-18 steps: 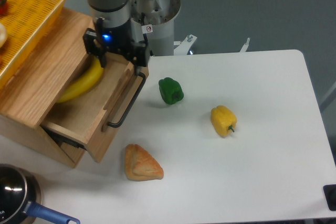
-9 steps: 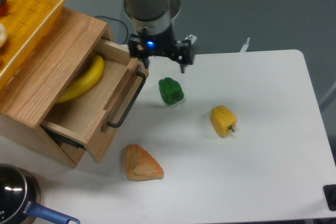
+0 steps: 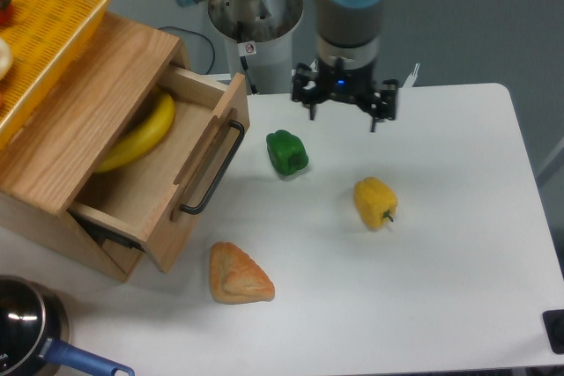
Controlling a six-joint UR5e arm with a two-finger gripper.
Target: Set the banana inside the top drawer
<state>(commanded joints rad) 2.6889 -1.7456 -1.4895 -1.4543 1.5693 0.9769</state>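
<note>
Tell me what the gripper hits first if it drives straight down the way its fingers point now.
Probably bare table. The open, empty gripper points down between the green pepper and the yellow pepper, seemingly clear of both, though one view leaves depth unsure.

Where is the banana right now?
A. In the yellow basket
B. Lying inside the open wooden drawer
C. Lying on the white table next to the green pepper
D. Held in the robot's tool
B: the banana lies inside the open top drawer, while the tool hangs open and empty over the table, away from the drawer.
</note>
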